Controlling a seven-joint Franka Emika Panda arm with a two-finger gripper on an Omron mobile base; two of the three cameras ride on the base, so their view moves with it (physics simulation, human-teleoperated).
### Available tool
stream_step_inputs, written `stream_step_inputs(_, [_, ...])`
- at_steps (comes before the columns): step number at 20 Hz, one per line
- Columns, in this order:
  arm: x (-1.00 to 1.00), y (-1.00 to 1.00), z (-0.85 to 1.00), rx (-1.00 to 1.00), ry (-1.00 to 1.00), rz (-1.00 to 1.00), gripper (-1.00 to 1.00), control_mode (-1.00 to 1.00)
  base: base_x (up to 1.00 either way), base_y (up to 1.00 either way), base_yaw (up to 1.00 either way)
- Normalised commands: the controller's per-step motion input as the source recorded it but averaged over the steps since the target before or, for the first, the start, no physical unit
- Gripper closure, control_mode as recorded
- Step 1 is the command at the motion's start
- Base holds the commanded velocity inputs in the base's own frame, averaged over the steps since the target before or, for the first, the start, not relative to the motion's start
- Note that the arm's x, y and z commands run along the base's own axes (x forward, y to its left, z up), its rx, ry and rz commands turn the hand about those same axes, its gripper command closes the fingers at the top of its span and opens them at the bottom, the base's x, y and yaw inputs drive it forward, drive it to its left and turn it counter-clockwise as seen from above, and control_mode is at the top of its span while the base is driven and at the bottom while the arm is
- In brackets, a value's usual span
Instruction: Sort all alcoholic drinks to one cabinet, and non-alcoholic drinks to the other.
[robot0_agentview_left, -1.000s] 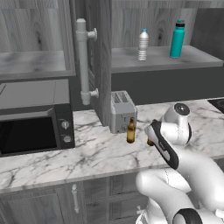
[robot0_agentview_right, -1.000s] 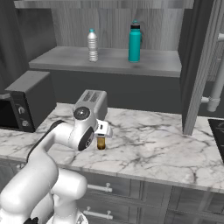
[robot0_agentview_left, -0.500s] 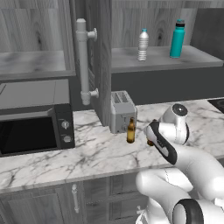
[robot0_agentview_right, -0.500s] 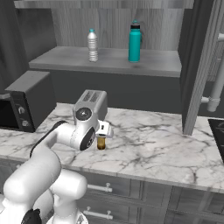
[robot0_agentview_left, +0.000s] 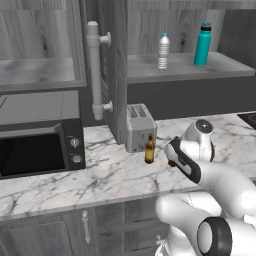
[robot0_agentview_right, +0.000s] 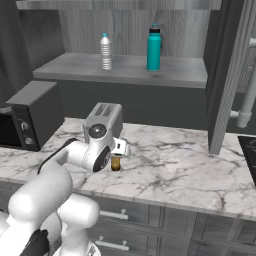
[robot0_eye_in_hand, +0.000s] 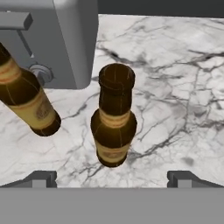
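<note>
The arm (robot0_agentview_left: 215, 185) is glossy white, built of thick rounded segments that swell at each joint. A dark band (robot0_agentview_left: 184, 162) curves along one link in the centre of the left base view, and a black ring (robot0_agentview_left: 216, 239) circles the joint at lower right. The wrist ends in a dark round cap (robot0_agentview_left: 203, 127) with a small pale centre. In the right base view a thin black trim band curves along the forearm at left. The finger tips (robot0_eye_in_hand: 41, 178) are small, dark grey and blocky.
</note>
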Motion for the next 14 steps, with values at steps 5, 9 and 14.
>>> stream_step_inputs(5, [0.11,0.00,-0.09,0.00,0.00,0.00,-1.00,-1.00,0.00,0.00,0.00])
stream_step_inputs(9, [0.11,0.00,-0.08,0.00,0.00,0.00,-1.00,-1.00,0.00,0.00,0.00])
stream_step_inputs(14, [0.12,0.00,-0.08,0.00,0.00,0.00,-1.00,-1.00,0.00,0.00,0.00])
